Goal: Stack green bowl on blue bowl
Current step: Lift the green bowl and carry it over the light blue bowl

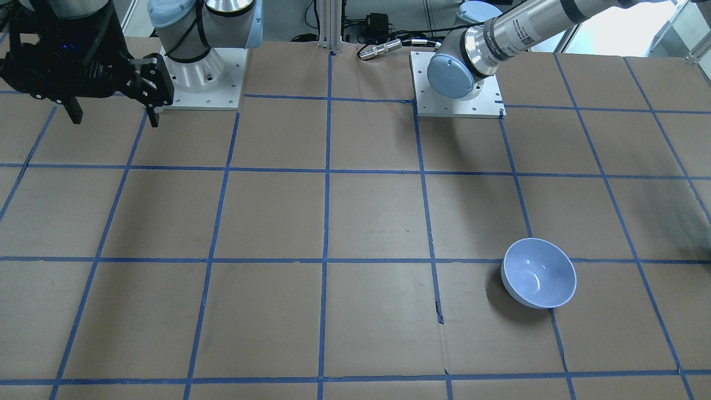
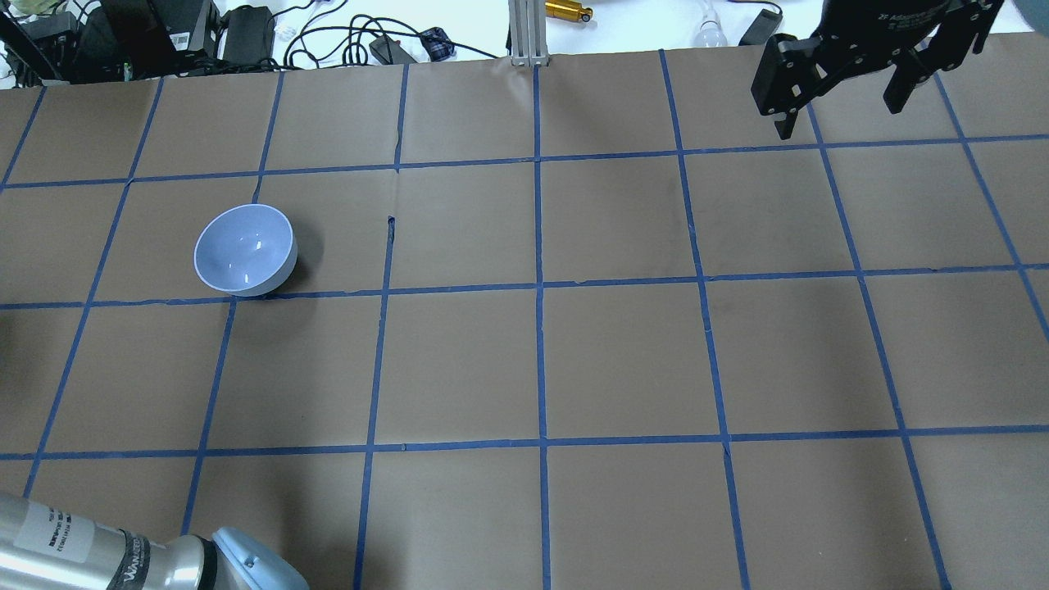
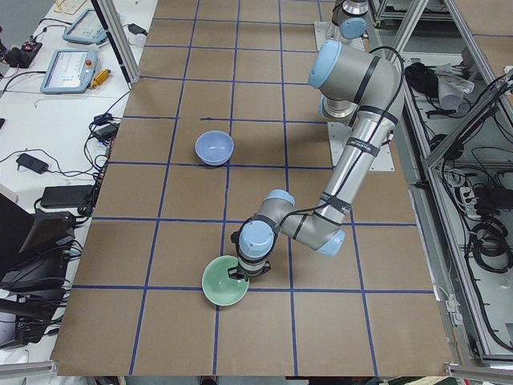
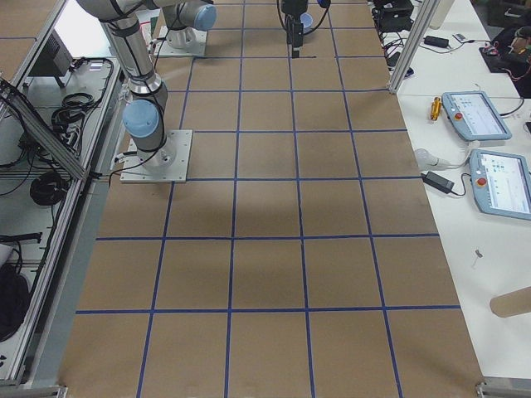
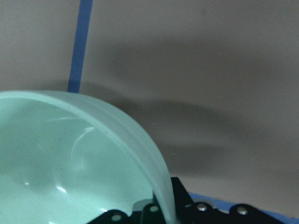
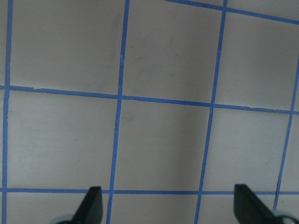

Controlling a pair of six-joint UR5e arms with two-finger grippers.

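Observation:
The green bowl [image 3: 223, 284] sits near the table's end on my left, out of the overhead and front views. In the left wrist view its mint rim [image 5: 140, 140] runs down between my left gripper's [image 5: 161, 212] fingers, which are shut on the rim. I cannot tell whether the bowl rests on the table. The blue bowl [image 2: 244, 260] stands upright and empty on the table's left half, also visible from the front [image 1: 539, 272] and the left side [image 3: 214, 147], about two grid squares from the green bowl. My right gripper [image 2: 840, 115] hangs open and empty over the far right.
The table is brown paper with a grid of blue tape [image 2: 538, 287]. Cables and power bricks [image 2: 246, 29] lie past the far edge. The arm bases [image 1: 455, 100] are bolted along the robot's side. The left arm's forearm [image 2: 98, 553] shows at the overhead view's lower left.

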